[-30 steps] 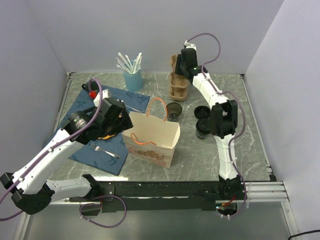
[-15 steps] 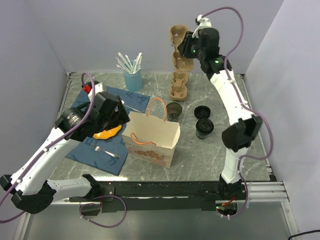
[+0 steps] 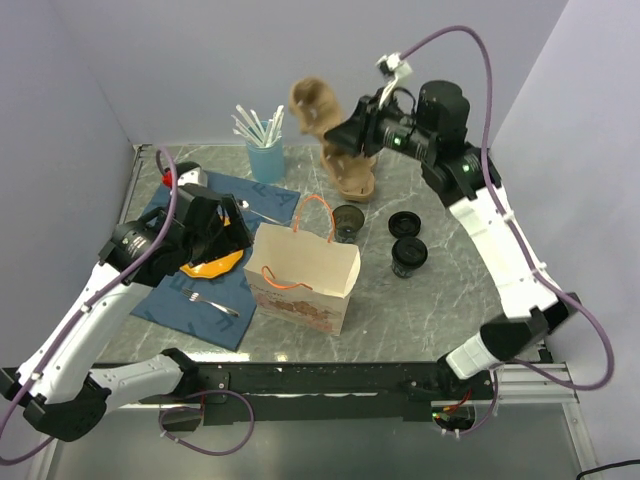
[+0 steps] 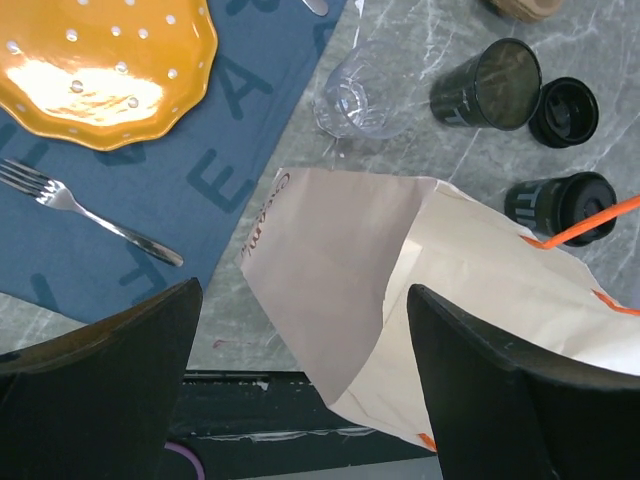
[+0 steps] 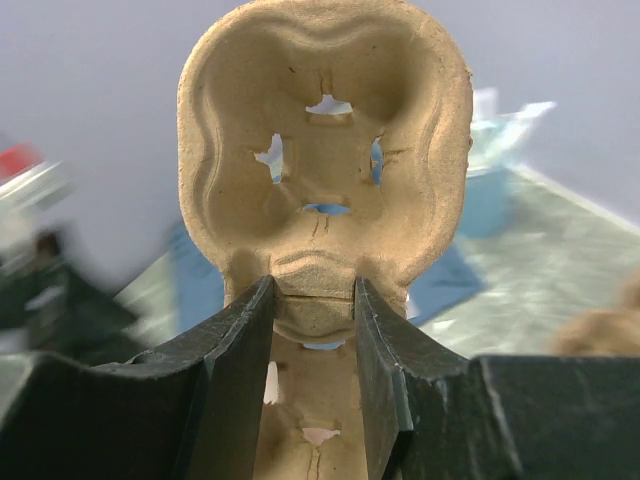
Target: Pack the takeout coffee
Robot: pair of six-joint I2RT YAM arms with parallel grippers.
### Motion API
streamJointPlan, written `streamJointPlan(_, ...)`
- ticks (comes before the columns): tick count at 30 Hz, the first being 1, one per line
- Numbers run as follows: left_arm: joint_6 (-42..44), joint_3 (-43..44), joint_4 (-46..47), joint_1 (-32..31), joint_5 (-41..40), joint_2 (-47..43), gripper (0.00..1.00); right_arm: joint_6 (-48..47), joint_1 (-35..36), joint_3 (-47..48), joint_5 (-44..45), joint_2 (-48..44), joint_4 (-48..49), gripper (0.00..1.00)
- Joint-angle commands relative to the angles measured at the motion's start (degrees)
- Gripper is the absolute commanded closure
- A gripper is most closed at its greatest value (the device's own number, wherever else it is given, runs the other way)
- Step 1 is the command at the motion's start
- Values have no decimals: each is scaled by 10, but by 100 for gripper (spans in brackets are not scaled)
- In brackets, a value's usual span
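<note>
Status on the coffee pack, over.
Left fingers open over white paper bag. Right fingers shut on brown moulded-pulp cup carrier, raised. Black lidded takeout coffee cup on table, untouched.

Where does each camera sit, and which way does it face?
Top external: above and behind, looking down on the table; both arms show.
Left wrist: looks down on the paper bag; open left gripper frames it.
Right wrist: faces sideways; right gripper clamps the cup carrier.
Top and left wrist share the paper bag, takeout coffee.

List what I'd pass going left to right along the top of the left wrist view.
orange plate → clear glass → dark open cup → loose black lid. The lidded takeout coffee sits below that lid in the picture, so it is left out.
</note>
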Motion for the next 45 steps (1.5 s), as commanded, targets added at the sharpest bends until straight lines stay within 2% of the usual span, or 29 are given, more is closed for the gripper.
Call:
streamJointPlan(1, 22, -12, 40, 27, 66, -22, 11, 6, 51, -54, -76, -74, 27, 68)
streamJointPlan(9, 33, -48, 87, 55, 127, -68, 11, 62, 105, -162, -76, -137, 72, 68)
streamJointPlan(12, 50, -77, 127, 55, 150, -97, 11, 102, 110, -208, -115, -142, 120, 68)
streamJointPlan(18, 62, -152, 198, 55, 179, -155, 15, 128, 122, -230, -134, -130, 157, 68)
streamJointPlan(22, 82, -176, 188, 55, 172, -151, 17, 136, 126, -242, -139, -120, 169, 69)
streamJointPlan(26, 87, -197, 206, 55, 172, -163, 28, 125, 132, -255, -142, -113, 163, 69)
streamJointPlan(30, 91, -195, 210, 55, 172, -158, 35, 68, 144, -242, -130, -110, 96, 69)
streamJointPlan(32, 92, -194, 212, 55, 172, -155, 43, 40, 150, -240, -130, -109, 77, 69)
streamJointPlan(45, 88, -190, 230, 55, 192, -146, 85, -100, 213, -210, 12, -99, -66, 70)
